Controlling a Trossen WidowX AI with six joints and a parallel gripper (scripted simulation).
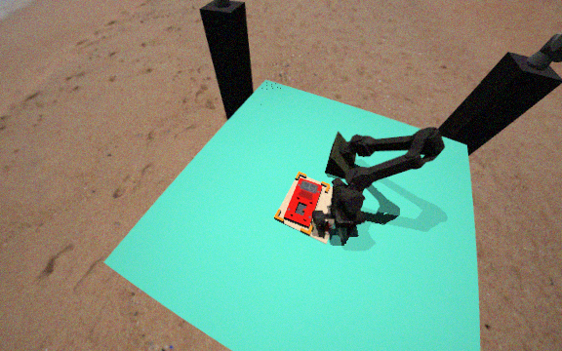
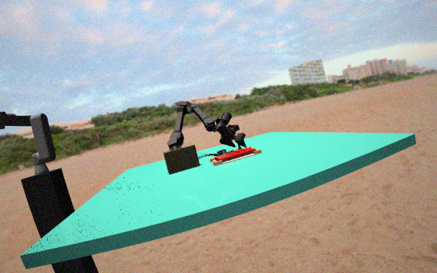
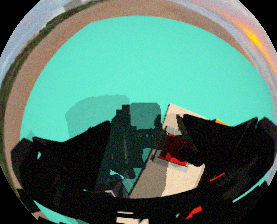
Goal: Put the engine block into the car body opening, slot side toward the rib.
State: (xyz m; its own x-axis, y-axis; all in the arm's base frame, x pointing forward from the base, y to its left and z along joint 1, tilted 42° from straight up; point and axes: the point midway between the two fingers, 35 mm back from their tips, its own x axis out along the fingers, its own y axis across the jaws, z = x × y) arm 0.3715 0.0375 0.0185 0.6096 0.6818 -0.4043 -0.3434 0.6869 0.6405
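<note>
The red car body (image 1: 297, 211) (image 2: 234, 153) lies flat on a beige board (image 1: 290, 197) with orange corner pieces, near the middle of the teal table (image 1: 242, 273) (image 2: 317, 152). It has a grey opening in its middle. My gripper (image 1: 326, 223) (image 2: 241, 143) (image 3: 146, 120) is open and empty, low over the board's front right edge beside the car body. In the wrist view a pale grey slab (image 3: 158, 177), which may be the engine block, lies below between the dark fingers without being gripped. I cannot make out the block in the top and exterior views.
The arm's dark base (image 1: 338, 157) (image 2: 181, 159) stands on the table just behind the board. Two black posts (image 1: 227, 56) (image 1: 501, 99) stand at the table's far edge; one (image 2: 48, 208) carries a camera arm. Sand surrounds the table.
</note>
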